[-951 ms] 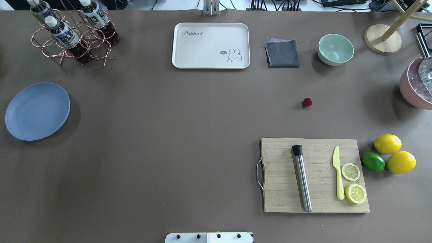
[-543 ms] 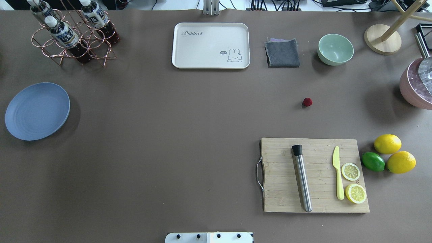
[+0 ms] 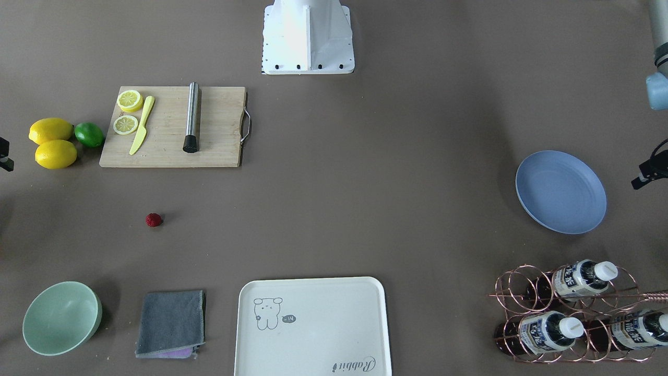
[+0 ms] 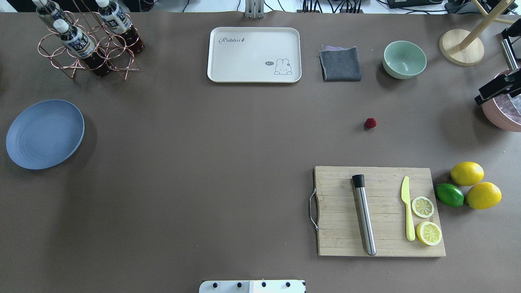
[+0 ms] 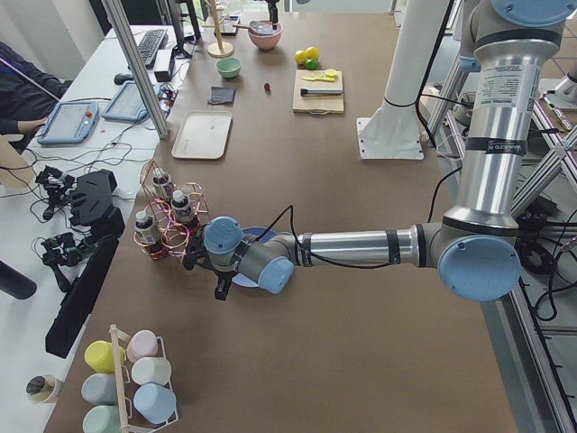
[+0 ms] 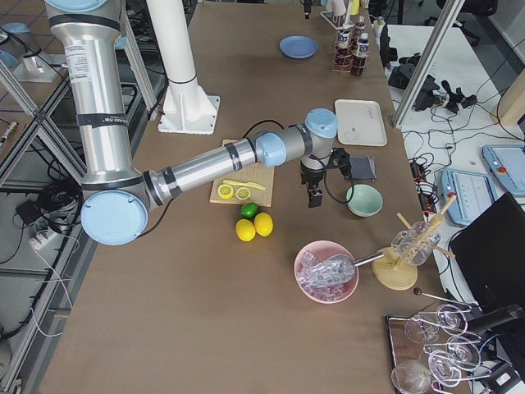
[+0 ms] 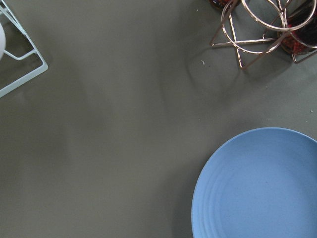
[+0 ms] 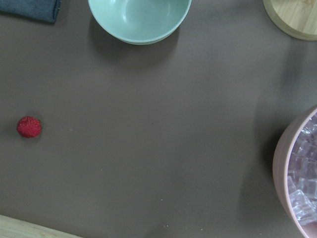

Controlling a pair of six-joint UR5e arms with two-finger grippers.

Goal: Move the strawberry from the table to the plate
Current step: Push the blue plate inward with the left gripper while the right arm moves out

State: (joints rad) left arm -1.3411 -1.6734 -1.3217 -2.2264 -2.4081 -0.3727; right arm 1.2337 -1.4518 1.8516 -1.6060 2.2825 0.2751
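Observation:
The strawberry [image 4: 370, 123] [image 3: 153, 220] [image 8: 29, 127], a small dark-red berry, lies alone on the brown table [image 4: 211, 171], right of centre in the overhead view. The blue-grey plate [image 4: 44, 134] [image 3: 561, 191] [image 7: 262, 188] sits bare at the far left. Only part of my right gripper [image 4: 481, 97] [image 6: 313, 200] shows at the right edge, well right of the berry and above the table. My left gripper [image 5: 221, 290] [image 3: 639, 181] hovers just beyond the plate's outer side. Both are open. Both wrist views show no fingers.
A wooden cutting board [image 4: 338, 211] holds a metal muddler, a yellow knife and lemon slices. Two lemons [image 4: 467, 173] and a lime [image 4: 449, 194] lie to its right. Along the back stand a bottle rack [image 4: 87, 44], cream tray [image 4: 252, 55], grey cloth [image 4: 341, 64], green bowl [image 4: 404, 59] and pink ice bowl [image 4: 498, 116].
My right gripper has come into the overhead view at the right edge, over the pink ice bowl. The strawberry and plate have not moved.

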